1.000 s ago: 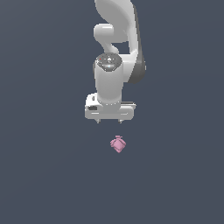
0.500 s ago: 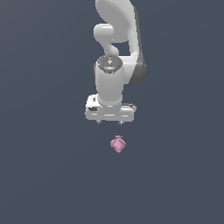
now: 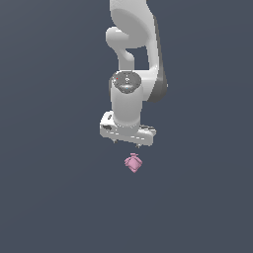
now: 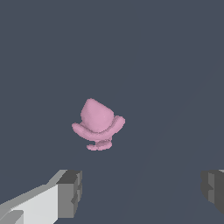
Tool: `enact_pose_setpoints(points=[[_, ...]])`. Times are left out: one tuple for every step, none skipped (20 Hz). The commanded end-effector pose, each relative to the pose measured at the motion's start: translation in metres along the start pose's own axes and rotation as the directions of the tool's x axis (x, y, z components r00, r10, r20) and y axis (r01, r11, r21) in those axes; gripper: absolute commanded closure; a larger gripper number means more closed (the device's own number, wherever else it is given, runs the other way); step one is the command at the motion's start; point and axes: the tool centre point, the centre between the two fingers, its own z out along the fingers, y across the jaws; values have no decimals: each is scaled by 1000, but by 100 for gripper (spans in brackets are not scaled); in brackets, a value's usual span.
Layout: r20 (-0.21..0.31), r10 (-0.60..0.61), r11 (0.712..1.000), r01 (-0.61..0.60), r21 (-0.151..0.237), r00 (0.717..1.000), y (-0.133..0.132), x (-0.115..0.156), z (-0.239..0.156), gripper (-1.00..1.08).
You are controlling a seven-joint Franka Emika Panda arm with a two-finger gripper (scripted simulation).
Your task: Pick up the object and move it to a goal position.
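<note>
Item: pink faceted lump [image 4: 98,124] lying on the grey tabletop [image 3: 49,197] below and clear of the wide-spread, empty fingers [image 4: 70,192] of the gripper [image 3: 127,142]; grasp and transfer judged outstanding.

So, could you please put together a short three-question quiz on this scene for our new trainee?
1. True or false: the gripper is shut on the pink object.
2. Multiple choice: in the wrist view, the pink object lies
A) pinched between the fingers
B) ahead of the two fingertips, touching neither
C) resting on one finger
3. Short answer: what else lies on the dark grey floor near the object?

Key:
1. False; the jaws are wide apart and the object sits free below them.
2. B
3. Nothing else is visible.
</note>
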Motion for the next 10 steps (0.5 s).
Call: enact_pose_setpoints(points=[[2,62,998,-62,2,998,-5,3,6,-92],[3,89,996,-89,2,996,-7,5,9,-92],[4,115,993,-115,3,993,-9,6,12,-92],[5,142,990,-142,3,990,-11,7,15,-92],[6,168,986,-168,3,986,-13,9,17,-92],[6,194,981,-194,3,981,-15,10,20,-92],[7,220,976,-220,3,976,-17,11,23,-92],[8,245,969,-246,3,969,-19,13,26,-92],[8,271,963,-271,3,963,-21,14,29,-92],[9,296,955,-296,2,955,-23,15,31,-92]])
